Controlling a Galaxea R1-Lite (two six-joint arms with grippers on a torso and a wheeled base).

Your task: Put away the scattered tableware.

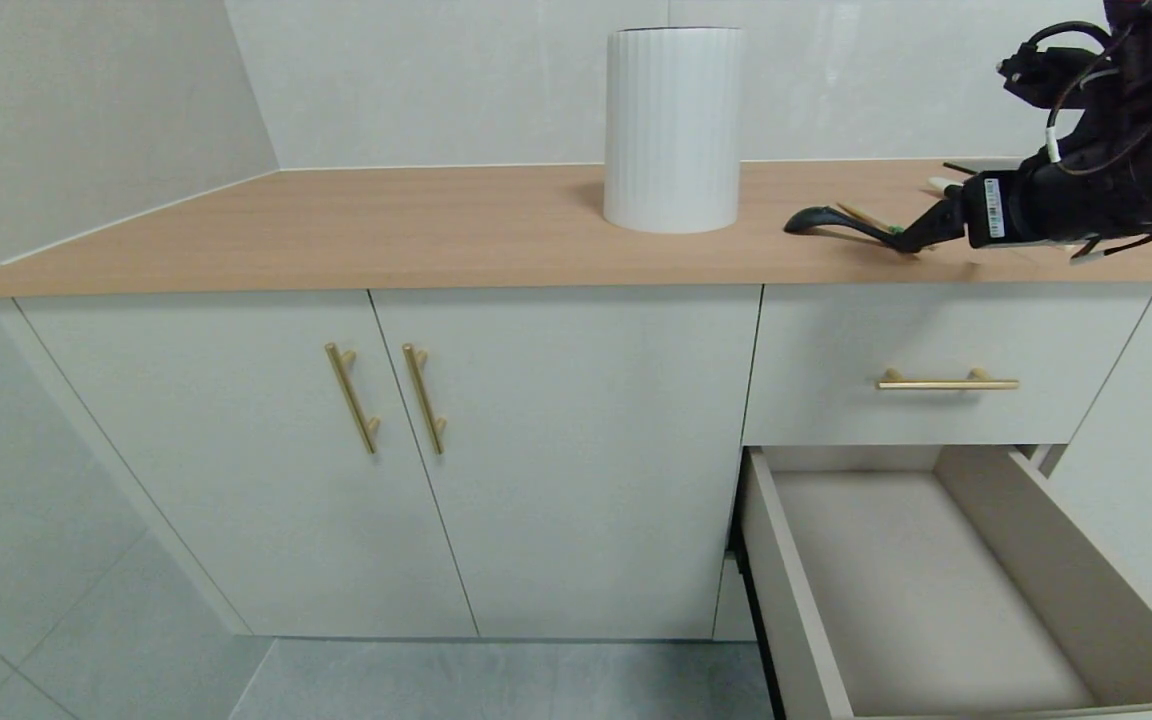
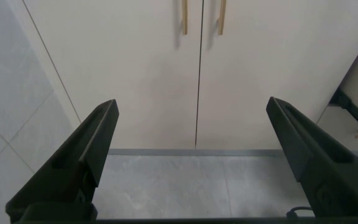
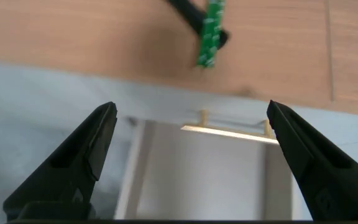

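A black spoon (image 1: 820, 220) lies on the wooden counter (image 1: 386, 225), its handle toward my right gripper (image 1: 921, 238). Wooden chopsticks (image 1: 866, 217) with a green end lie just behind the spoon. My right gripper (image 3: 190, 112) hovers at the counter's front edge by the handle's end, open with nothing between its fingers. Below it the lower drawer (image 1: 786, 570) is pulled out with nothing in it. My left gripper (image 2: 191, 104) is open, low in front of the cabinet doors (image 2: 197, 74), above the floor.
A tall white ribbed cylinder (image 1: 673, 128) stands on the counter left of the spoon. A small white item (image 1: 941, 183) lies farther back on the right. The upper drawer with a gold handle (image 1: 946, 382) is closed. Two cabinet doors (image 1: 386, 450) with gold handles are shut.
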